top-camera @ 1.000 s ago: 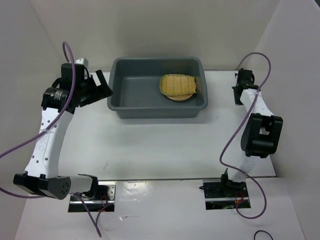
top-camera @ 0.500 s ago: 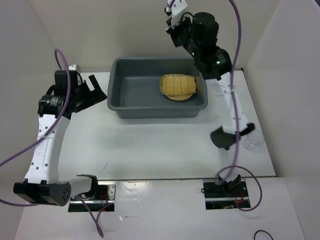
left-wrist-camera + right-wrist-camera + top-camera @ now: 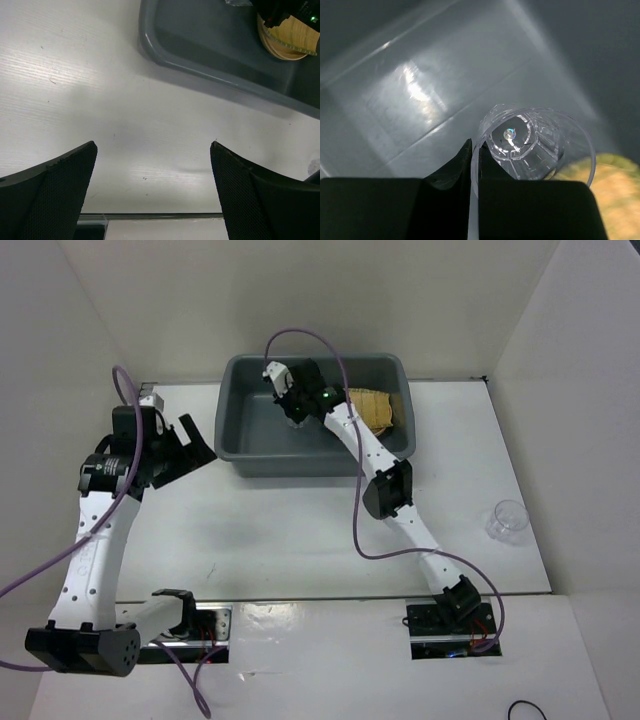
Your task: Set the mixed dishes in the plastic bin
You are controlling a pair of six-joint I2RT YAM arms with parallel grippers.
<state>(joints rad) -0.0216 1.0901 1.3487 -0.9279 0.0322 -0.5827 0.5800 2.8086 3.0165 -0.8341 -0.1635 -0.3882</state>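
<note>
1. The bin (image 3: 290, 462) sits on the table (image 3: 300, 530) in the upper middle of the top view.
2. The right arm runs from the lower right of that view up and leftward across the bin's near rim. Its gripper (image 3: 296, 412) hangs inside the bin, in the left half.
3. In the right wrist view this gripper (image 3: 472, 160) is closed on the rim of a clear cup (image 3: 535, 145). One dark finger seems to sit on each side of the cup wall, though the fingers are mostly in shadow. The cup stands upright, mouth up, with the grey bin floor behind it.
4. The tray (image 3: 378, 408) lies in the right half of the bin, partly hidden by the arm in the top view.
5. In the upper right of the left wrist view, a round plate (image 3: 282, 50) shows under the tray's edge.
6. The tray's blurred corner appears at the lower right of the right wrist view, just beside the cup.
7. A second cup (image 3: 507, 521) stands on the table at the right of the top view, well apart from the bin.
8. The left gripper (image 3: 190, 445) is at the left of the top view, near the bin's left wall and outside it. Its fingers are spread wide with nothing between them, and only bare table shows below in the left wrist view.
</note>
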